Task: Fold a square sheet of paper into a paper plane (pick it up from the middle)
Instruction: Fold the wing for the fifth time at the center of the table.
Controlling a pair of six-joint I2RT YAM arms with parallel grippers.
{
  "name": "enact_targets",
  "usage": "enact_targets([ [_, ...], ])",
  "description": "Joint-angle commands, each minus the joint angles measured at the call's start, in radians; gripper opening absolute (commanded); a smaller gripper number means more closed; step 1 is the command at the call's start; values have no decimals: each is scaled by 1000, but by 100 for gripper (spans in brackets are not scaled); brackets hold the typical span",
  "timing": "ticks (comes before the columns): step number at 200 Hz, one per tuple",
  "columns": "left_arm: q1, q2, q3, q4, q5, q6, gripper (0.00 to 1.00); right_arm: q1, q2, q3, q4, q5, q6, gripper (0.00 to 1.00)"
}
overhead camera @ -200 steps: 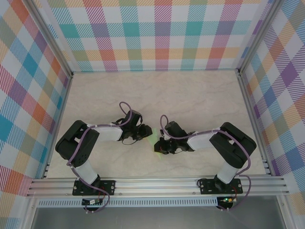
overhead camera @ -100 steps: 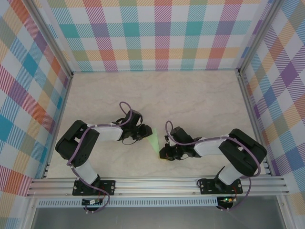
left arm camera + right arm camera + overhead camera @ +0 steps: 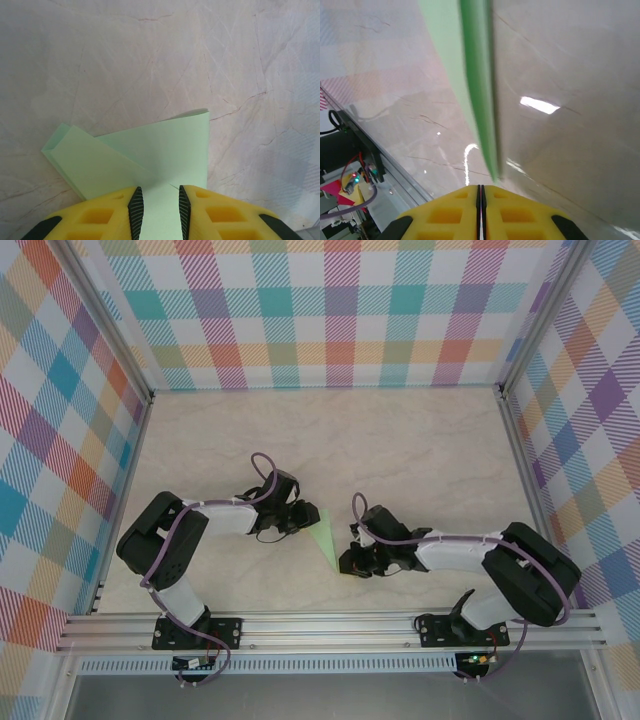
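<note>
**Top external: keeping the centre crease true to the point**

Top external showed the paper plane [image 3: 325, 537] lying flat on the bench [image 3: 420, 440] between my two arms. It was a slim green wedge, with its wide end at my left tool [image 3: 304, 518] and its sharp end at my right tool [image 3: 346, 562]. On the left wrist view, the left tool's jaws stood a narrow way apart and the layered flaps ran into the gap. I judged it was pinning the wide end down rather than pinching it, though I could not be sure. The right tool [image 3: 481, 188] was closed pad to pad with nothing between, and the plane's folded edge ended just ahead of it. To do this step well, I judged the left had to bear down without dragging. The right needed to press low and straight along the fold, so the layers would not skew and the point would not curl.
</note>
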Motion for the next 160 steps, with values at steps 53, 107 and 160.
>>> enact_targets([
  [53,-6,45,-10,-74,-66,28,30,-2,216,205,31,17,-23,12],
  [107,-6,40,-13,-79,-70,34,30,-2,238,14,147,-3,28,12],
  [160,-6,44,-12,-78,-75,34,30,3,195,-65,173,-43,40,14],
])
